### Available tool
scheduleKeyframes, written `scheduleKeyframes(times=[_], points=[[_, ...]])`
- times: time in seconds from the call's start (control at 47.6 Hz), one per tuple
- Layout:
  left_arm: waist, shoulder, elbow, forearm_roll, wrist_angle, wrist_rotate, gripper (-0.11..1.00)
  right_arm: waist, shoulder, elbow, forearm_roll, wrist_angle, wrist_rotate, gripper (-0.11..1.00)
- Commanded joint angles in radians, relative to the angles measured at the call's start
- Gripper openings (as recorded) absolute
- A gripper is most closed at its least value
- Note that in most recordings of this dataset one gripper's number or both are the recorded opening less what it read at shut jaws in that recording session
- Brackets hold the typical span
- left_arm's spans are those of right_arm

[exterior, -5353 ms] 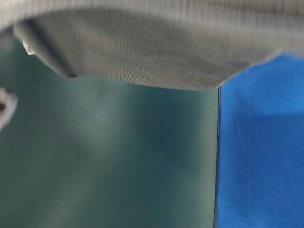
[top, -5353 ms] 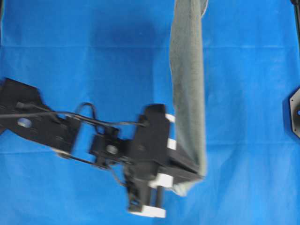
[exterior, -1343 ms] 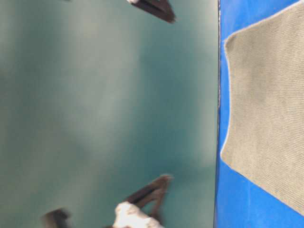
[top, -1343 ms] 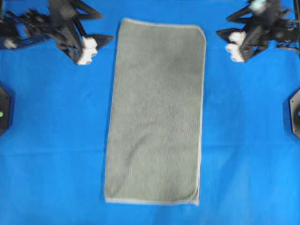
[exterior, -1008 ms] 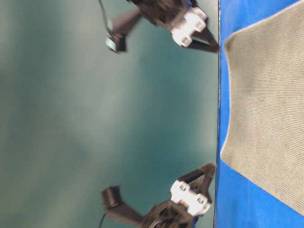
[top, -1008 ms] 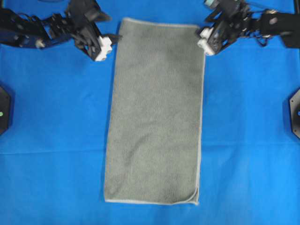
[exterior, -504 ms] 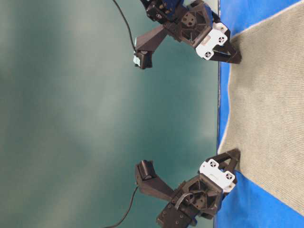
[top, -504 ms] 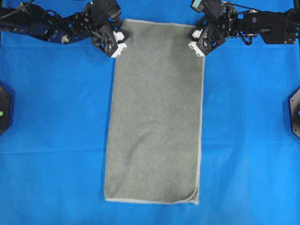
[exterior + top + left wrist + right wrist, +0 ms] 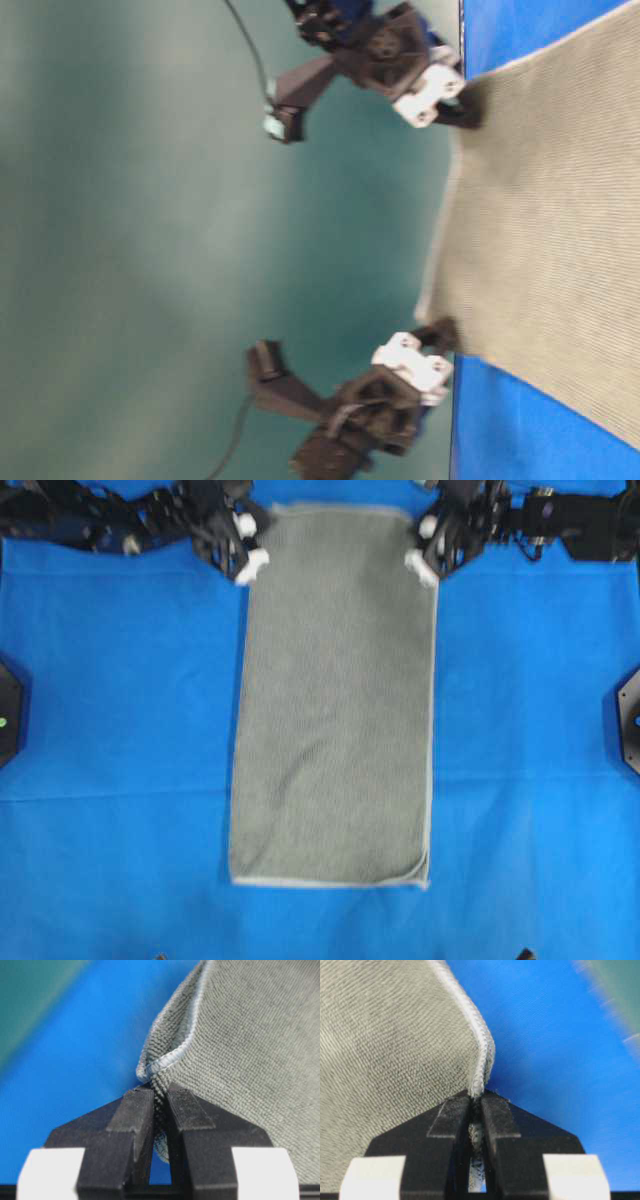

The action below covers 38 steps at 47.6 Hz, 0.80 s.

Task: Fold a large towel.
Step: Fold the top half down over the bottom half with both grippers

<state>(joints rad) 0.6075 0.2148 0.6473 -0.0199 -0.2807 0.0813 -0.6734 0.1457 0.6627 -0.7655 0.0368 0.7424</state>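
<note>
The grey-green towel [image 9: 335,700] lies as a long folded rectangle down the middle of the blue table cover, its pale stitched edge showing. At its far left corner my left gripper [image 9: 252,552] is shut on the towel's edge [image 9: 165,1062], the cloth pinched between the black fingers [image 9: 131,1110]. At the far right corner my right gripper [image 9: 422,550] is shut on the stitched hem [image 9: 481,1067]. In the table-level view the far end of the towel [image 9: 530,200] stretches between both grippers [image 9: 455,105] [image 9: 440,335].
The blue table cover [image 9: 120,780] spreads to both sides of the towel. Black arm bases stand at the left edge [image 9: 8,715] and the right edge [image 9: 628,720]. A teal wall [image 9: 150,250] fills the background behind the table.
Both grippers came in from the sides to the towel's far corners and shut on them. The far end and the near edge have slid slightly away.
</note>
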Motion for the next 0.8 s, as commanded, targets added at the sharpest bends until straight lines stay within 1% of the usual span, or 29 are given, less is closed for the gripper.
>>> scheduleKeyframes(times=[0.0,0.084,0.168,0.273,0.378,0.504,0.609,0.651,0.672,0.777], points=[[0.035,-0.060,-0.029,-0.002,0.009,0.018,0.03,-0.032,-0.066,-0.029,-0.018,0.012,-0.002,0.05],[0.046,-0.094,-0.043,-0.003,0.031,0.041,0.03,-0.038,-0.109,-0.040,-0.029,0.031,0.000,0.05],[0.040,-0.141,-0.044,-0.003,0.060,0.049,0.03,-0.032,-0.161,-0.041,-0.029,0.057,0.002,0.05],[0.006,-0.227,-0.029,-0.003,0.100,0.054,0.03,0.011,-0.265,-0.017,-0.029,0.104,0.003,0.05],[-0.046,-0.331,0.015,-0.003,0.129,0.067,0.03,0.074,-0.376,0.018,-0.029,0.167,0.003,0.05],[-0.129,-0.430,0.103,-0.003,0.135,0.072,0.03,0.199,-0.515,0.084,-0.026,0.262,0.011,0.05],[-0.244,-0.502,0.202,-0.003,0.137,0.044,0.03,0.333,-0.604,0.152,-0.012,0.325,0.018,0.05],[-0.295,-0.526,0.235,-0.003,0.140,0.040,0.03,0.393,-0.634,0.175,0.005,0.347,0.025,0.05],[-0.322,-0.538,0.250,-0.005,0.144,0.038,0.03,0.442,-0.650,0.189,0.021,0.359,0.031,0.05],[-0.457,-0.584,0.307,-0.012,0.166,0.025,0.03,0.591,-0.678,0.225,0.078,0.390,0.060,0.05]])
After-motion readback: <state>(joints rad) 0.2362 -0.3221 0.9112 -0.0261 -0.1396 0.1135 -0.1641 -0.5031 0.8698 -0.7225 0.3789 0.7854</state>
